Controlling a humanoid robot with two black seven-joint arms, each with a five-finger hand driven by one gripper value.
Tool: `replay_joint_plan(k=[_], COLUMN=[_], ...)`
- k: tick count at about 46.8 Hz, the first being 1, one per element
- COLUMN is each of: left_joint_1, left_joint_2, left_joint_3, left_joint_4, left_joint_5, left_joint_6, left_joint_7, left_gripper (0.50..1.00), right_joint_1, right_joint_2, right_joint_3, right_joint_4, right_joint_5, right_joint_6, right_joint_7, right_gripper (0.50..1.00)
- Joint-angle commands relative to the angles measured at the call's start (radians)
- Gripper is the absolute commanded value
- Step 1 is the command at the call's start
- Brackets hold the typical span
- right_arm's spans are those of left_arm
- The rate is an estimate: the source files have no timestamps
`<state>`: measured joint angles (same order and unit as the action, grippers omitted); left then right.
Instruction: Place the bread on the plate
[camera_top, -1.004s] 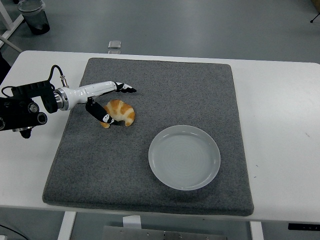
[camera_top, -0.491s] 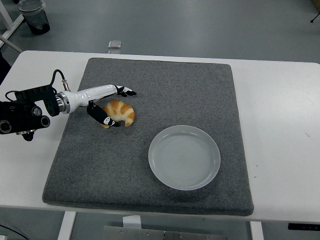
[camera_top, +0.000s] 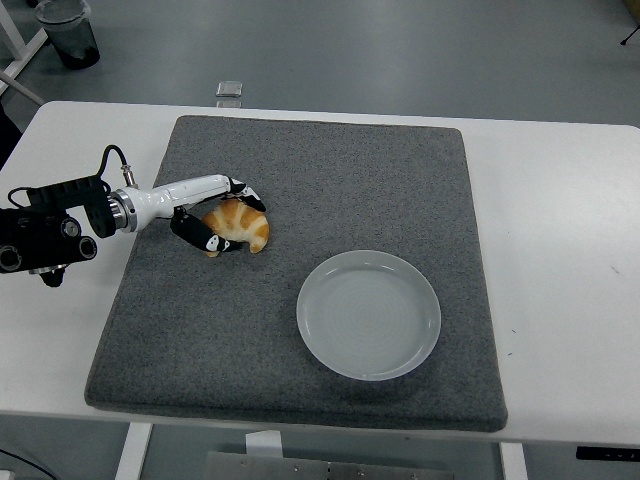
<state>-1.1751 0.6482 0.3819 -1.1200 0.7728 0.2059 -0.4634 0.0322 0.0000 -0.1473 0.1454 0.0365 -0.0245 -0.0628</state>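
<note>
At the left edge of the frame we see the left arm (camera_top: 60, 215) reaching in over the white table (camera_top: 560, 250). Its left hand (camera_top: 205, 205) sits on the grey mat (camera_top: 330, 180), left of centre, fingers curled around the bread (camera_top: 240, 225): upper fingers over the top, thumb along the near side. It looks like a grip, though we can't quite see how firm the contact is. The bread lies on the mat. Lower right of centre, the plate (camera_top: 368, 315) sits well apart from it.
</note>
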Motion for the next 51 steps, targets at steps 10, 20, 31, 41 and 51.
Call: replay_joint_plan(k=[10,20,31,41,51], left_joint_1=[-0.014,-0.015,-0.015,-0.034,-0.107], left_joint_2=[0.013,0.028,0.041,0.045,0.074], left_joint_3=[-0.02,-0.023,-0.024,-0.028,-0.023], left_joint_4=[0.003,0.003,0.005,0.046,0.052], left_joint_5=[-0.001,-0.001,-0.001,0.002,0.039], left_joint_6=[0.001,0.0,0.0,0.0,-0.002], left_joint_7=[-0.018,-0.029,-0.029,-0.057,-0.064], left_gripper=[0.5,0.5,0.5,0.5,0.5], right_joint_1=[-0.001,-0.003,-0.005,-0.005,-0.006], right_joint_2=[0.0,0.0,0.0,0.0,0.0], right_joint_3=[-0.002,-0.002,-0.002,-0.002,-0.002], right_joint_4=[0.0,0.0,0.0,0.0,0.0], right_joint_5=[-0.001,-0.001,-0.001,-0.001,-0.001], right_joint_6=[0.0,0.0,0.0,0.0,0.0], right_joint_7=[0.0,0.0,0.0,0.0,0.0], right_gripper=[0.932,0.93,0.93,0.93,0.93])
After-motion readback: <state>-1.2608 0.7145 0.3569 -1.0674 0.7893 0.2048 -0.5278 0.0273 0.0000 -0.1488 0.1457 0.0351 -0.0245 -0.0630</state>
